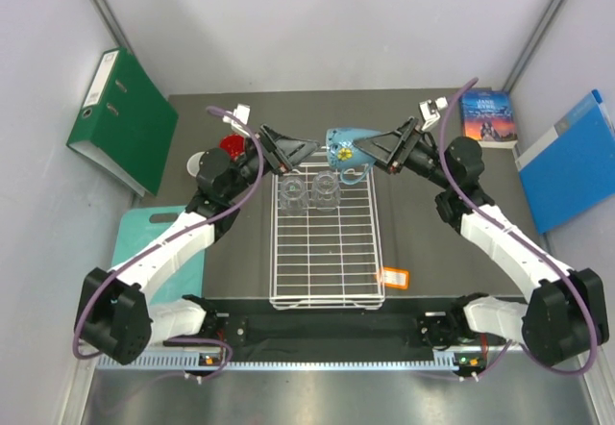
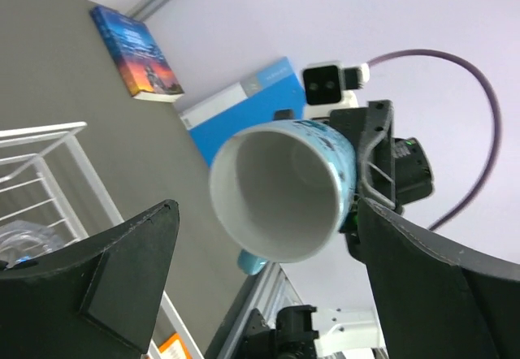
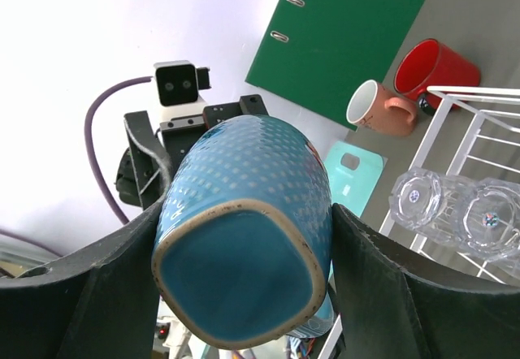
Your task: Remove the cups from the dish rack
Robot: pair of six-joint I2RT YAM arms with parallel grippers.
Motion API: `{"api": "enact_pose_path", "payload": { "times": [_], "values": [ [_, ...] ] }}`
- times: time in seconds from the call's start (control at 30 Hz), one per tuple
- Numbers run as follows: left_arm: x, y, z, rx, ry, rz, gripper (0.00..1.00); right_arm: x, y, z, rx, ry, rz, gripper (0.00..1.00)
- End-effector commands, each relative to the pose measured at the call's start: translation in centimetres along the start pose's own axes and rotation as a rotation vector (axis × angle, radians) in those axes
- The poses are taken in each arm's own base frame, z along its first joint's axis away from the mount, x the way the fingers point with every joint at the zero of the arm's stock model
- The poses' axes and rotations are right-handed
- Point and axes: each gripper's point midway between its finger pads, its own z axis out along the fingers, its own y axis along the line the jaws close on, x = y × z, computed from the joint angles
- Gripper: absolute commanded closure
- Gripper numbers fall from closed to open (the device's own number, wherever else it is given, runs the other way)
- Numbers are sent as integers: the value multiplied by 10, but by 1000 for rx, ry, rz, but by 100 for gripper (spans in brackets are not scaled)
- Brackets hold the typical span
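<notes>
Light-blue mug (image 1: 348, 148), yellow flower mark, clamped sideways in right gripper (image 1: 377, 151) above dish rack (image 1: 327, 252), left gripper (image 1: 306, 154) wide open, empty, at its mouth; book (image 1: 488, 117) reads "JANE EYRE".

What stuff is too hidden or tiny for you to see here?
Top view: the left arm covers most of the red mug.
Left wrist view: a finger and the picture edge cut off the glass tumblers.
</notes>
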Motion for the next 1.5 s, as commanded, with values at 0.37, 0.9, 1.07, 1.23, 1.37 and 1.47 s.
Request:
{"api": "enact_pose_path", "payload": {
  "times": [0.37, 0.9, 1.07, 1.23, 1.37, 1.47],
  "values": [
    [25, -85, 8, 296, 95, 18, 16, -17, 30, 18, -179, -27, -24, 100],
    [60, -76, 17, 308, 181, 3, 43, 10, 38, 38, -231, 38, 1, 100],
    [60, -67, 21, 284, 173, 1, 64, 17, 39, 36, -232, 51, 1, 100],
    [60, -60, 23, 254, 165, 3, 70, 26, 37, 32, -218, 72, -11, 100],
    [60, -54, 27, 228, 161, 5, 74, 42, 37, 28, -212, 113, -30, 100],
    [59, -50, 28, 205, 167, 6, 75, 59, 35, 26, -191, 155, -52, 100]
  ]
}}
